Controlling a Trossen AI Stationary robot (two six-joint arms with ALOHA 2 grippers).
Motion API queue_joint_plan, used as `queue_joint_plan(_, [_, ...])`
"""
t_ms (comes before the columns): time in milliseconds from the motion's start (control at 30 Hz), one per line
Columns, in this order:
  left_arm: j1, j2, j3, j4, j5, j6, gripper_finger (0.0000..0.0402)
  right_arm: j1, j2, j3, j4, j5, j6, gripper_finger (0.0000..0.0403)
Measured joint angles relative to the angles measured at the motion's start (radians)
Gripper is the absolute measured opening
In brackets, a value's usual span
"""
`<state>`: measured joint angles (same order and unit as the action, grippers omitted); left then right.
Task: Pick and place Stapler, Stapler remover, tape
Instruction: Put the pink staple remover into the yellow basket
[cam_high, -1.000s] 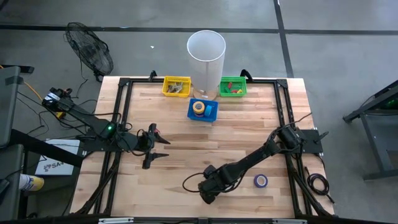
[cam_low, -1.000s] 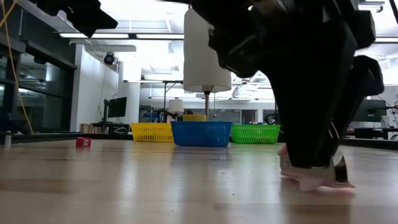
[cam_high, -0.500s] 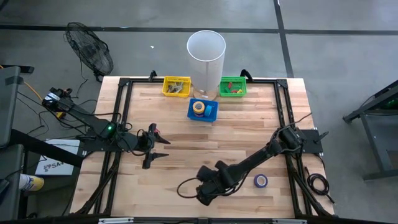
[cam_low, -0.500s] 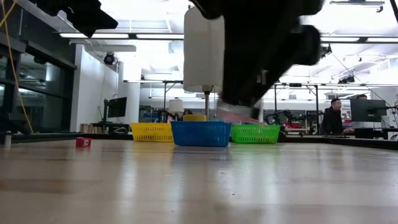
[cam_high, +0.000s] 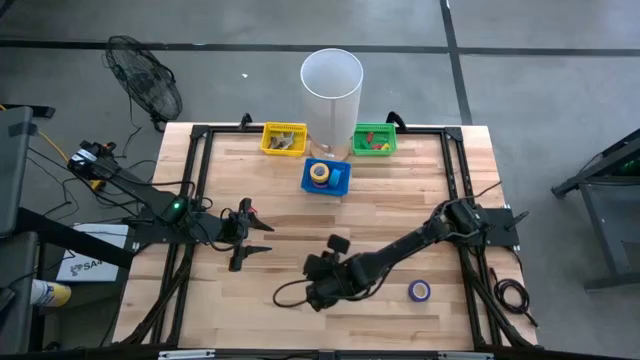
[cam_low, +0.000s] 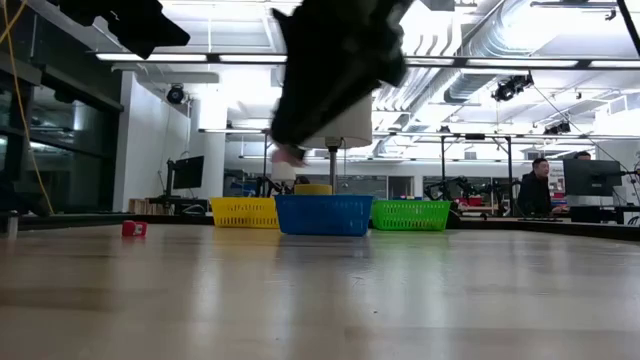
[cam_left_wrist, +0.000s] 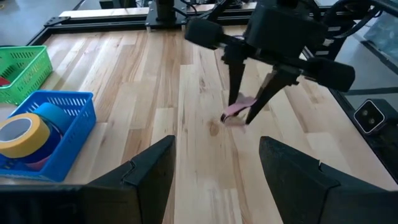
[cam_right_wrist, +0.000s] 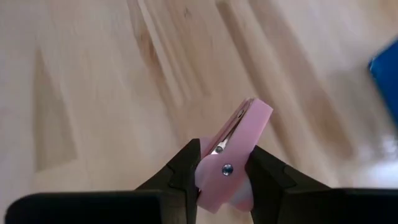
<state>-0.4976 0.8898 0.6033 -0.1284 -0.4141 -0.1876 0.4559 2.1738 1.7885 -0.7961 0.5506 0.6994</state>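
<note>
Over the front half of the desk (cam_high: 300, 215), the right tool (cam_left_wrist: 250, 115) clamped on a pink stapler remover (cam_right_wrist: 231, 155), lifted clear of the wood. Both fingers (cam_right_wrist: 186, 163) pressed against the remover's sides, its pink end jutting out beyond them. Bare planks on every side of that tool, with the nearest objects well apart from it.

Near the front right corner, flat on the desk, a purple tape roll (cam_high: 419, 290), close to the right arm's forearm and not far from the front edge.

Along the far edge, a yellow basket (cam_high: 284, 138) and a green basket (cam_high: 375, 139), with a tall white cylinder (cam_high: 331, 85) between them. Just in front of the cylinder, a blue basket (cam_high: 327, 176) holding a yellow tape roll (cam_left_wrist: 22, 134). Wide open wood between these baskets and the arms.

At the left side of the desk, the left tool (cam_high: 250, 235) waiting, fingers (cam_left_wrist: 146, 171) spread apart, gripping nothing.

Black frame rails bordering the left, right and far sides.
</note>
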Motion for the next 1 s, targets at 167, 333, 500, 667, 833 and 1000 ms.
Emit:
queue_joint_plan(167, [0.0,0.0,0.0,0.0,-0.01,0.031,0.023,-0.033,0.0,0.0,0.119,0.037,-0.231,0.0088])
queue_joint_plan(333, [0.0,0.0,0.0,0.006,-0.022,0.102,0.023,-0.064,0.0,0.0,0.196,0.038,-0.451,0.0088])
queue_joint_plan(500, [0.0,0.0,0.0,0.006,-0.024,0.189,0.023,-0.09,-0.009,0.0,0.213,0.022,-0.608,0.0087])
queue_joint_plan(667, [0.0,0.0,0.0,0.009,-0.027,0.268,0.023,-0.124,-0.05,-0.001,0.198,-0.05,-0.695,0.0087])
queue_joint_plan(833, [0.0,0.004,0.001,0.036,-0.051,0.316,0.023,-0.163,-0.088,-0.001,0.253,-0.123,-0.81,0.0087])
queue_joint_plan(1000, [0.001,0.005,0.001,0.073,-0.095,0.343,0.023,-0.198,-0.09,-0.001,0.338,-0.189,-0.964,0.0087])
